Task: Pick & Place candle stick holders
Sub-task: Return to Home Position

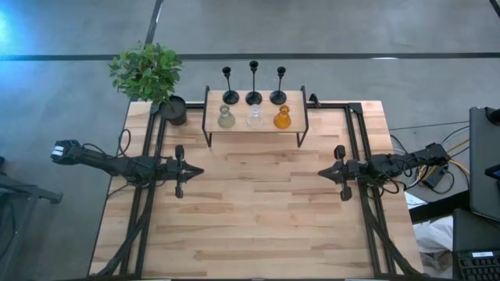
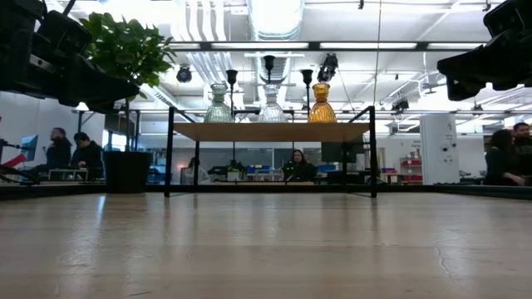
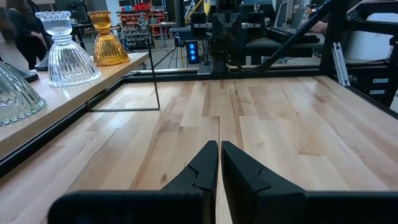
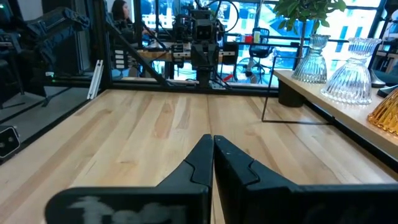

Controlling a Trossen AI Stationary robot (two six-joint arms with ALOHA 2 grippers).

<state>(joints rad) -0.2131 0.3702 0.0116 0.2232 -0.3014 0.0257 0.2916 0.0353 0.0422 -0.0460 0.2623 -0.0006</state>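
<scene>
Left gripper (image 1: 195,171) and right gripper (image 1: 325,173) are closed, empty; a wide arm swing could strike the shelf (image 1: 250,130), toppling the black candlesticks (image 1: 254,82).

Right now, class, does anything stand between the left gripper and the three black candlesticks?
Yes. On the shelf, a greenish vase, a clear vase and an amber vase stand in a row between the left gripper and the black candlesticks.

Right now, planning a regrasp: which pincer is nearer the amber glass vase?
Right. The right pincer hangs before the right end of the wooden shelf, where the amber glass vase stands; the left pincer hangs before its left end, farther off.
</scene>
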